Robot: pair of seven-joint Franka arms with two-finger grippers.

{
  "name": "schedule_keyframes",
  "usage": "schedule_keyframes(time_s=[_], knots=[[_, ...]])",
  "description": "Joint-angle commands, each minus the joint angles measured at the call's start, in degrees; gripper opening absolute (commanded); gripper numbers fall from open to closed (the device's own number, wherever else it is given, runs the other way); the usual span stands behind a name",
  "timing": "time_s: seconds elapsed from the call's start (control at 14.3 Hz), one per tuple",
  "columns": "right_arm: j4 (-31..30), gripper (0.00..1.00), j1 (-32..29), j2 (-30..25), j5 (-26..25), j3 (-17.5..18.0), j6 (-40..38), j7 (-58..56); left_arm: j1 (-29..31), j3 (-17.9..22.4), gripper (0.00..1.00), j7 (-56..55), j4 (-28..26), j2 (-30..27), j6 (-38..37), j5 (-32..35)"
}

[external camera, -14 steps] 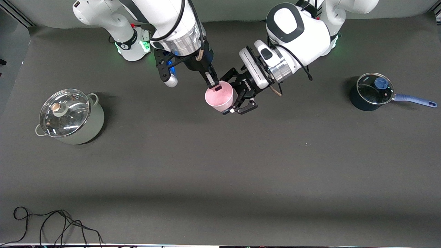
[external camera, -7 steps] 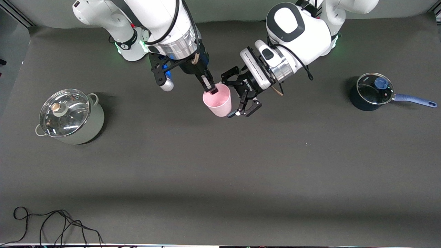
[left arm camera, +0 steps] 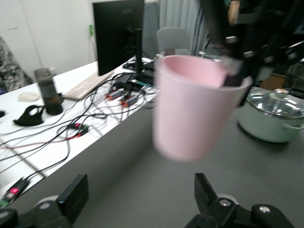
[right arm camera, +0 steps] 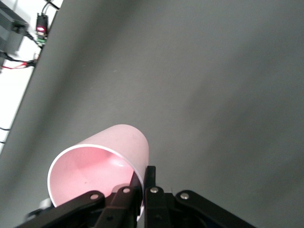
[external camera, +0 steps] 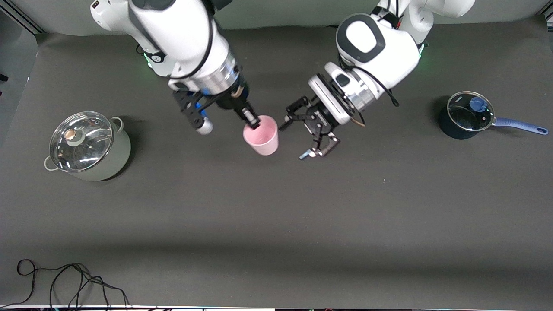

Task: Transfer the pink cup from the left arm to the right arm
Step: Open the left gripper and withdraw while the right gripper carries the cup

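Cup: the small pale-pink plastic tumbler (external camera: 261, 134) hangs in the air over the dark grey bench (external camera: 276, 207), roughly midway between the two arms' ends, mouth up and slightly tilted; in the left wrist view (left arm camera: 194, 107) it shows clear of that arm's fingers, and in the right wrist view (right arm camera: 102, 166) its open mouth faces the camera
Right end effector: the black slim-fingered right end effector (external camera: 252, 121) is pinched on the cup's rim, one finger inside the mouth and one on the outer wall; the right wrist view (right arm camera: 142, 183) shows the fingers meeting across the wall
Right arm: the white right arm (external camera: 181, 41) with its silver wrist ring reaches down from its base at the top of the front view
Left end effector: the black claw-like left end effector (external camera: 314, 134) hangs over the bench just beside the cup, apart from it, its fingers spread and holding nothing; both fingertips show in the left wrist view (left arm camera: 137, 199) with the cup farther off between them
Left arm: the white left arm (external camera: 376, 47) bends in from its own base
Lidded pot: a pale green stockpot with a glass lid (external camera: 86, 144) stands toward the right arm's end of the bench, well apart from the cup
Saucepan: a dark blue saucepan with a glass lid and a blue handle (external camera: 468, 114) stands toward the left arm's end
Cable: a loose black cable (external camera: 69, 280) lies at the bench edge nearest the front camera
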Motion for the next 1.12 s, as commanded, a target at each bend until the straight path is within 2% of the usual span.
schedule_keyframes(time_s=[0.0,0.14,0.21,0.42,0.63,0.84,0.91,1.05], knots=[[-1.1,0.0,-3.8,-0.3,0.2,0.0,-4.2,-9.8,4.3,-0.2,0.99,-0.5,-0.1,1.4,-4.0,0.5],[-2.6,0.0,-6.8,-0.6,0.1,0.0,-7.4,-16.5,9.2,-0.2,0.99,-2.5,-0.8,1.5,-12.5,1.7],[-4.2,0.0,-8.1,-1.4,0.2,-0.5,-8.9,-20.7,11.7,-0.1,0.99,-6.3,-1.0,1.6,-17.5,5.0],[-11.7,0.0,-10.5,-5.0,0.1,-4.8,-9.3,-35.2,19.3,-0.1,0.99,-26.0,2.1,1.5,-34.0,23.6],[-17.1,0.0,-10.3,-6.1,0.2,-11.8,-9.2,-47.6,26.4,0.1,0.99,-38.2,6.6,1.0,-48.3,36.2],[-22.1,0.0,-10.3,-6.3,0.2,-16.8,-6.6,-55.6,33.2,0.1,0.99,-55.0,15.2,1.5,-66.6,51.2],[-25.2,0.0,-10.2,-6.5,0.2,-18.3,-4.3,-57.8,33.6,0.0,0.99,-58.0,18.3,1.5,-70.7,58.5],[-31.4,0.0,-10.2,-7.3,0.2,-19.9,1.5,-61.8,33.6,0.1,1.0,-59.4,21.2,1.0,-75.5,71.2]])
